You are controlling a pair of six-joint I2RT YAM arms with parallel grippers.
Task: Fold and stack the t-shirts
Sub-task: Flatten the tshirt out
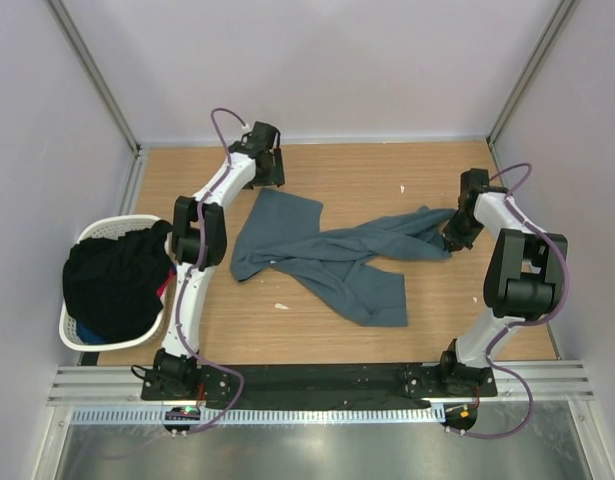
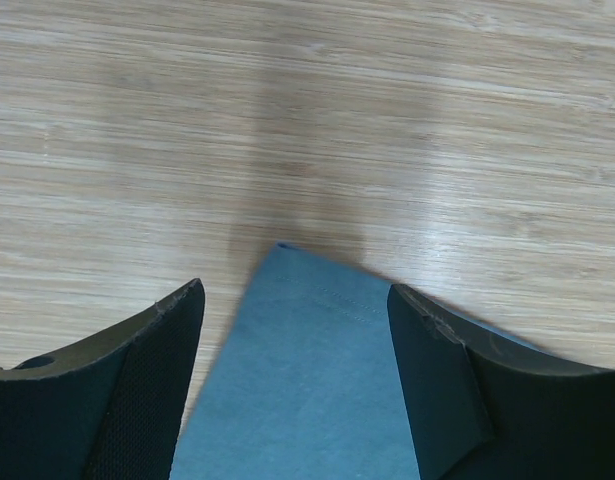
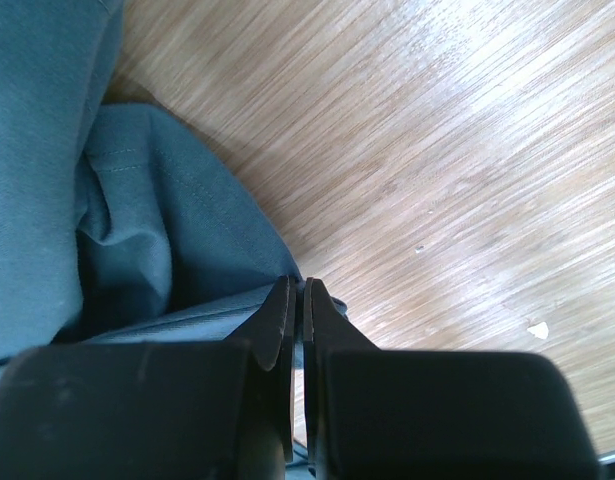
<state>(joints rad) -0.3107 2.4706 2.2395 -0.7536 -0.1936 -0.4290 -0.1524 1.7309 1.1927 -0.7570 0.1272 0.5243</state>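
Cloth comes first: a slate blue-grey t-shirt [image 1: 332, 255] lies crumpled and twisted across the middle of the table [image 1: 287, 345], one flat panel reaching to the far left and a bunched end drawn out to the right. At that right end the right gripper [image 3: 297, 300] has its fingers pressed together, and a fold of the hem runs in between them, so it appears clamped on the shirt. At the far-left corner the left gripper [image 2: 295, 300] hovers low with its fingers [image 2: 157, 380] apart, straddling a squared corner of the fabric that lies flat on the wood; nothing is pinched there yet. Judging by this, the step in hand is spreading the garment out, before any fold is made. The next move calls for the left fingers to come down around that corner and nip it cleanly without pushing it away, then for both arms to draw apart and lift, so that the twist in the middle falls out. On the left edge of the table stands a white laundry basket [image 1: 87, 240] heaped with dark clothes [image 1: 117, 280], well apart from the shirt.
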